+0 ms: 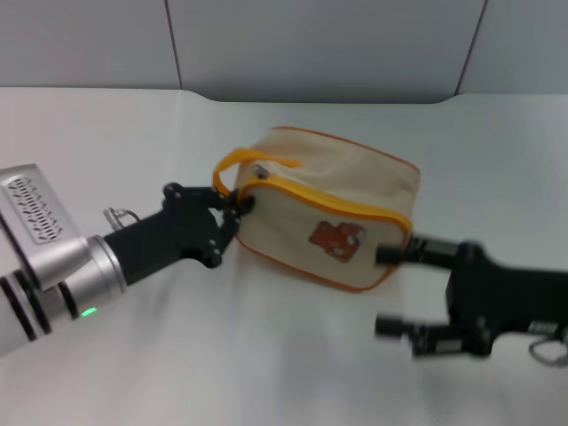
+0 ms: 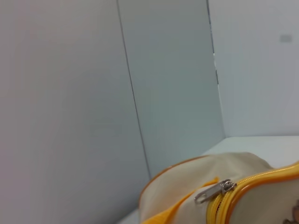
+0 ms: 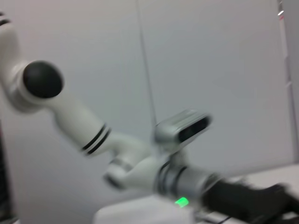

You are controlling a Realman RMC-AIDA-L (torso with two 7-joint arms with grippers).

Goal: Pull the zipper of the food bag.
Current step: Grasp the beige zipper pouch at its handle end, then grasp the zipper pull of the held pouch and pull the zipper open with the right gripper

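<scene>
The beige food bag (image 1: pixel 330 191) with a brown bear print stands mid-table, its orange strap loop (image 1: pixel 240 164) at its left end. The yellow-orange zipper (image 1: pixel 355 206) runs along the top edge. Its silver pull tab (image 1: pixel 262 170) lies free at the left end and also shows in the left wrist view (image 2: pixel 215 190), with nothing holding it. My left gripper (image 1: pixel 238 211) is against the bag's left end, just below the strap loop. My right gripper (image 1: pixel 387 290) is open at the bag's right front corner, with one fingertip (image 1: pixel 390 254) over the bag and the other out over the table.
The bag sits on a white table (image 1: pixel 266 355) with grey wall panels (image 1: pixel 311 44) behind it. The right wrist view shows only my left arm (image 3: pixel 140 163) against the wall. Small cable loops hang by each wrist (image 1: pixel 120 216).
</scene>
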